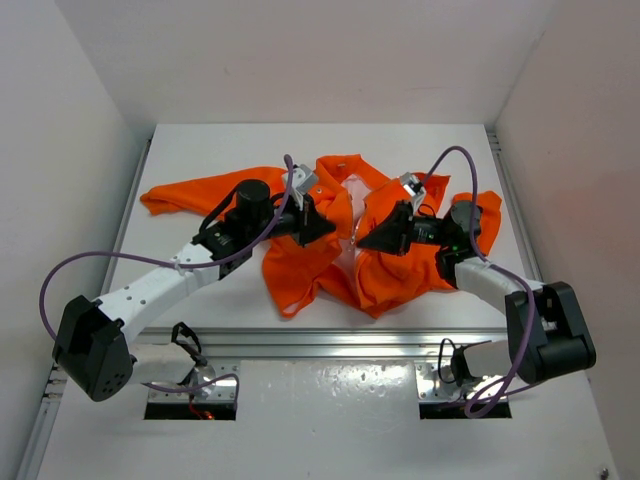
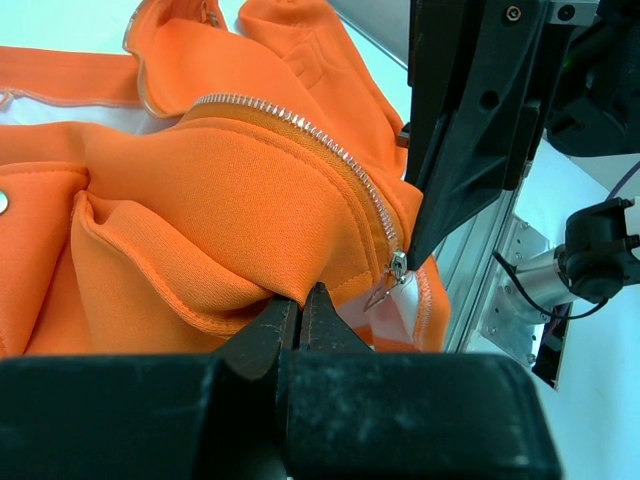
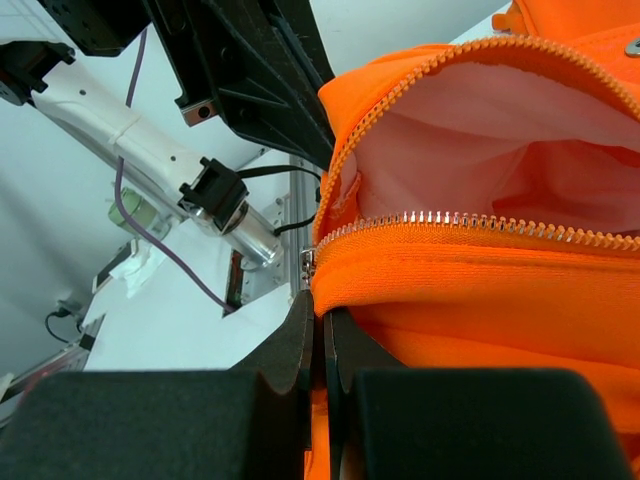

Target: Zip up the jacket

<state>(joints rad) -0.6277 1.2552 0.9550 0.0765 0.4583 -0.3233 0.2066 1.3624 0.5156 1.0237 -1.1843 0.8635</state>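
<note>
Jacket lay rumpled on the table between the arms, left gripper and right gripper each clamped on its orange fabric, zipper slider just beside the right one's tip, teeth running away toward the collar; right arm judged nearer.

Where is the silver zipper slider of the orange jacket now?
Left wrist view: the silver zipper slider sits at the zipper's lower end on the orange fabric jacket, right of the left gripper, beneath the right gripper.
</note>
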